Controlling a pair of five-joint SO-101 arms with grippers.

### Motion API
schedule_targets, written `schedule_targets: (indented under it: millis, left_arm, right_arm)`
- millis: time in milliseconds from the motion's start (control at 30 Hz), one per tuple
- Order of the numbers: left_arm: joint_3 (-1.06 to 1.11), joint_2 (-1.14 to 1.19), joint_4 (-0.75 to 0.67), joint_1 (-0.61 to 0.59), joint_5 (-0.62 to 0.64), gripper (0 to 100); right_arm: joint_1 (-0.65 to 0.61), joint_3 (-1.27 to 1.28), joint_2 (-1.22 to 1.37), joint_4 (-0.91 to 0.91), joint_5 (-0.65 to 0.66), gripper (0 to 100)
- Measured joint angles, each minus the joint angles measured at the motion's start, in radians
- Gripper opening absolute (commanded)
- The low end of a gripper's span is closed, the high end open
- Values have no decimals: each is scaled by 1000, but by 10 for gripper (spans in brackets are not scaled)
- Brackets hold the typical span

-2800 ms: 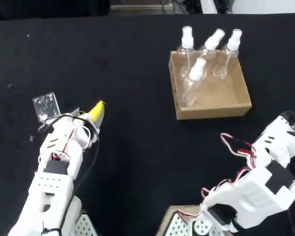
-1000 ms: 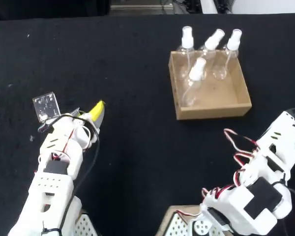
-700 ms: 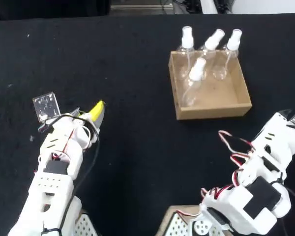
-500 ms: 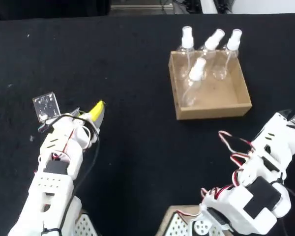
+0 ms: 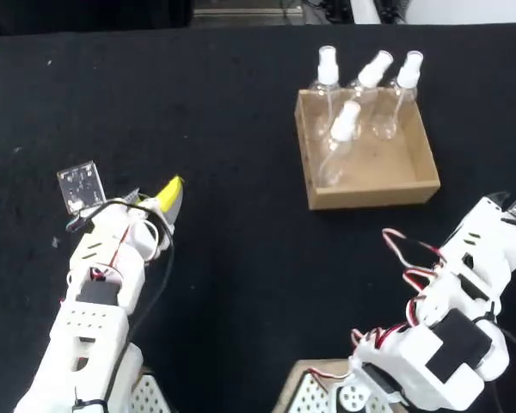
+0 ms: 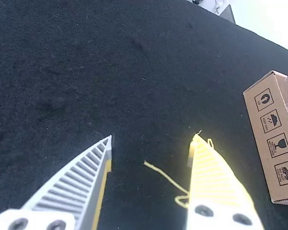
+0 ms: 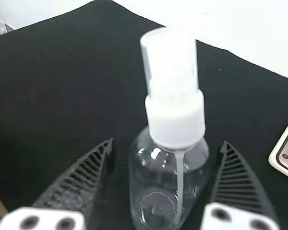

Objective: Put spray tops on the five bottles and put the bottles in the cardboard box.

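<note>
A: Where is the last bottle [image 7: 170,167]?

B: It stands upright on the desk [image 5: 198,103], over on the right arm's side and well apart from the cardboard box [image 5: 374,194]. Its spray top [image 7: 173,91] is on. The right end effector [image 7: 166,143] has its jaws spread wide, one on each side of the clear body. As far as I can see, neither touches it.

A: And the others?

B: The four bottles [image 5: 340,138] are in the box. Three are by the far wall and one is tilted nearer the middle. The left end effector [image 6: 151,139] hangs over bare desk with its jaws apart and nothing between them.

A: So what could go wrong from here?

B: The grip comes first. The body is round, smooth and probably light. If the jaws close off-centre or too low, I judge it may slip out sideways or topple. I can't tell whether the top is seated tight, so a squeeze or lift high on the neck might pull it loose.

A: And at the box?

B: The far side is crowded and the tilted bottle takes up the middle. Carried too low, the bottle could clip the near wall. Let go over the tilted one, it would likely fall against it or knock its neighbours. The free room looks to be the near corner on the right arm's side.
</note>
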Motion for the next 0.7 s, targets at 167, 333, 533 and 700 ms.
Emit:
schedule_targets:
  millis: [167,333,533,700]
  left_arm:
    - [0,0,0,0,0,249]
    - [0,0,0,0,0,249]
    - [0,0,0,-2,0,249]
    - [0,0,0,-5,0,249]
  right_arm:
    - [0,0,0,0,0,237]
    - [0,-2,0,0,8,78]
    - [-2,-2,0,0,114,46]
    - [5,-2,0,-23,127,11]
